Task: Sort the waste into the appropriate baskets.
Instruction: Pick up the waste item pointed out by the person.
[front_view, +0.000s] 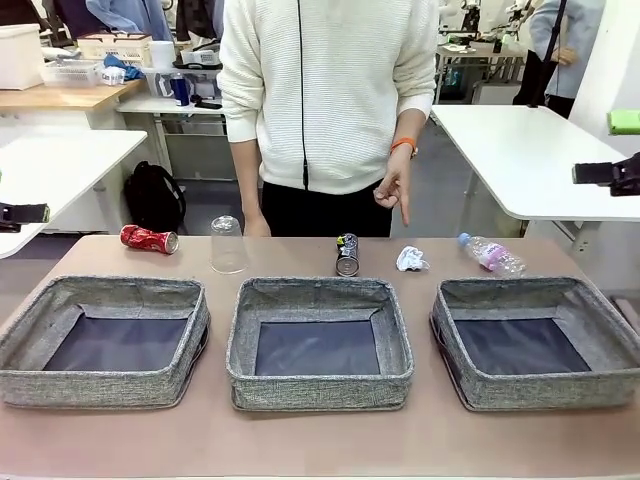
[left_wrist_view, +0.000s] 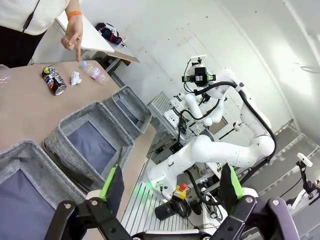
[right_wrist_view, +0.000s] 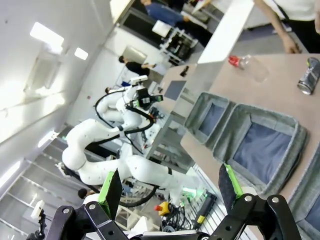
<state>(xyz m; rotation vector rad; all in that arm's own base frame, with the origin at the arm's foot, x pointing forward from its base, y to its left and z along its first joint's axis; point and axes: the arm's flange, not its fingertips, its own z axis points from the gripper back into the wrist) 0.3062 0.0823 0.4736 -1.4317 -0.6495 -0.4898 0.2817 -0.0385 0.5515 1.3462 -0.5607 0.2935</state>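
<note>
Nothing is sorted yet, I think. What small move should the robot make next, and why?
Probably swing the right claw, which is open and off at the side, toward the paper ball. The person's hand points down at about that spot, the three baskets are empty, and the ball lies right of the middle, nearer this arm.

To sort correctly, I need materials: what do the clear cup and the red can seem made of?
Clear cup: probably thin plastic, glossy; the background shows through it. Red can: probably aluminium, printed red, with a bare silvery end and dents.
</note>
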